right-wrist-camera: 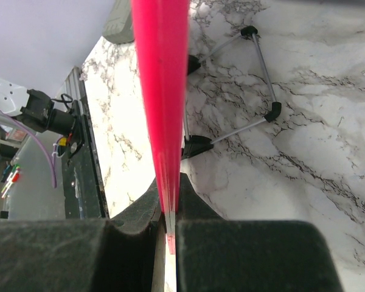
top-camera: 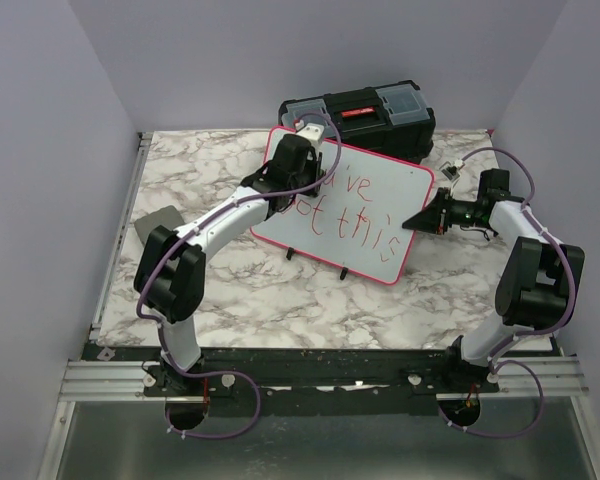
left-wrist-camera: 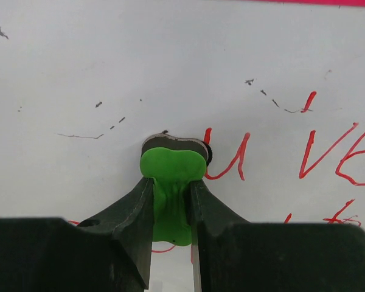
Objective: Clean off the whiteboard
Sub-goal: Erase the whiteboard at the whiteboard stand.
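Holding green-handled eraser (left-wrist-camera: pixel 172 167) against whiteboard (left-wrist-camera: pixel 97 61) beside red lettering (left-wrist-camera: pixel 234 159), with left gripper (left-wrist-camera: pixel 172 188) clamped on its handle; gripping pink rim (right-wrist-camera: pixel 161 91) edge-on, with right gripper (right-wrist-camera: pixel 168 210) pinched tight around it.

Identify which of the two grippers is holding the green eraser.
The left gripper: it pinches the green eraser against the whiteboard, while the right gripper clamps only the board's pink rim.

Propped pink-rimmed whiteboard (top-camera: pixel 365 215), red-scrawled
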You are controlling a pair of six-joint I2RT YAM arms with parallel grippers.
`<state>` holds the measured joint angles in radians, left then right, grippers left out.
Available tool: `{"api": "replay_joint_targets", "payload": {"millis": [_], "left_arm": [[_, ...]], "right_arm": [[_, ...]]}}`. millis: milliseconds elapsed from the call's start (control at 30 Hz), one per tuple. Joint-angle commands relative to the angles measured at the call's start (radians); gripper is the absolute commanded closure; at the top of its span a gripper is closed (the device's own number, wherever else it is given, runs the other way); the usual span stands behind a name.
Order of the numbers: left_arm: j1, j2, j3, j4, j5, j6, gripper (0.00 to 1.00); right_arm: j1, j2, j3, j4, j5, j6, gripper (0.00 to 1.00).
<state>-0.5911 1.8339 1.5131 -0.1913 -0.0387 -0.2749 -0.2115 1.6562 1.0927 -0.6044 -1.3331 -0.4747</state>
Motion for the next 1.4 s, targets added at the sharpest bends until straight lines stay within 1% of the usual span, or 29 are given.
{"api": "replay_joint_targets", "payload": {"millis": [0,100,200,333,367,467,567,733,867,933,1033,1100,1200,1367], "left_arm": [[-0.012,0.026,-0.077,-0.053,-0.005,-0.005,1.0],[0.002,0.016,-0.026,-0.064,0.011,-0.013,1.0],[0.007,0.025,0.078,-0.095,0.033,-0.02,1.0],[0.008,0.083,0.245,-0.16,0.039,-0.023,1.0],[0.006,0.095,0.278,-0.17,0.07,-0.026,1.0],[0.0,0.122,0.324,-0.185,0.085,-0.029,1.0],[-0.006,0.131,0.305,-0.183,0.095,-0.029,1.0],[-0.009,0.112,0.186,-0.149,0.091,-0.02,1.0],[-0.013,0.086,0.074,-0.139,0.047,0.013,1.0],[-0.012,0.072,0.023,-0.132,0.0,0.025,1.0],[0.001,0.054,-0.015,-0.126,-0.037,0.034,1.0],[0.016,0.042,-0.019,-0.123,-0.045,0.032,1.0],[0.034,0.038,0.028,-0.148,-0.057,0.034,1.0],[0.045,0.076,0.183,-0.201,-0.058,0.034,1.0]], "right_arm": [[0.009,0.002,0.035,0.009,-0.029,-0.082,0.99],[0.009,0.001,0.038,-0.001,-0.031,-0.09,0.99],[0.009,-0.005,0.038,-0.001,-0.03,-0.09,0.99],[0.008,-0.006,0.036,-0.001,-0.031,-0.087,0.99],[0.009,-0.006,0.036,-0.001,-0.03,-0.088,0.99],[0.008,-0.007,0.036,-0.001,-0.031,-0.088,0.99],[0.009,-0.007,0.036,-0.001,-0.032,-0.088,0.99],[0.008,-0.006,0.036,-0.002,-0.034,-0.09,0.99],[0.009,-0.004,0.038,-0.007,-0.034,-0.093,0.99],[0.009,-0.005,0.038,-0.006,-0.036,-0.093,0.99],[0.008,-0.003,0.038,-0.008,-0.037,-0.092,0.99],[0.009,-0.003,0.039,-0.008,-0.035,-0.093,0.99],[0.009,-0.003,0.039,-0.008,-0.038,-0.091,0.99],[0.008,-0.003,0.039,-0.008,-0.038,-0.09,0.99]]}}
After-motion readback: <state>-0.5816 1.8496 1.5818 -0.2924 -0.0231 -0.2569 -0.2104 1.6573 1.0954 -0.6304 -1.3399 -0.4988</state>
